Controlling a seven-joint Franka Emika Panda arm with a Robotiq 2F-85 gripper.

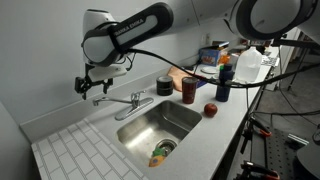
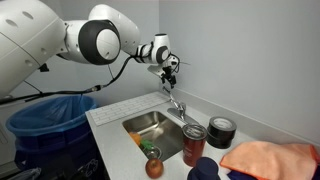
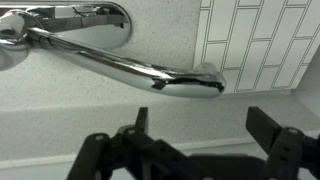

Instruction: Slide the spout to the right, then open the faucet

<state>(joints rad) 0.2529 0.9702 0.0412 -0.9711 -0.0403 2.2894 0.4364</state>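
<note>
Currently, my fingers (image 3: 265, 128) spread wide and empty, hovering above the speckled worktop (image 3: 60, 110), the spout (image 3: 130, 62) lying crosswise just ahead of them, untouched, the faucet (image 3: 70, 14) body at its far end.

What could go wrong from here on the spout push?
1. The spout is rounded, glossy chrome. The open gripper hovers clear of it, so a finger may slip over instead of pushing.
2. Its tip seems to sit over the counter, not the sink. Opening the faucet early would likely wet the counter.
</note>
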